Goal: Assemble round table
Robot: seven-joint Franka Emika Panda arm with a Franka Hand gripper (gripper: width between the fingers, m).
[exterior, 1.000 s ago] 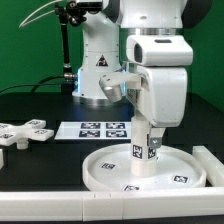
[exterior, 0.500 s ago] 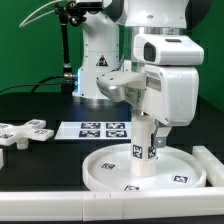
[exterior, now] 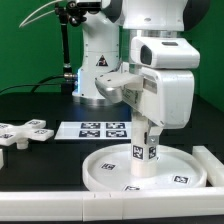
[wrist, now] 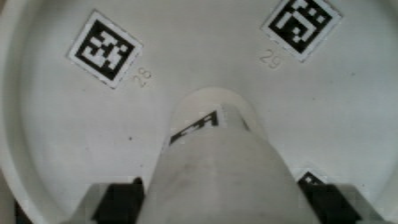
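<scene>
leg [exterior: 143, 152] upright on disc [exterior: 104, 168]

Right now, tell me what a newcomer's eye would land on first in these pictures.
The bulky white pincer catches the eye first. It grips the leg, which stands upright in the middle of the round disc. At the exterior view's left, the cross-shaped foot piece lies apart from the disc, beside the marker board.
</scene>
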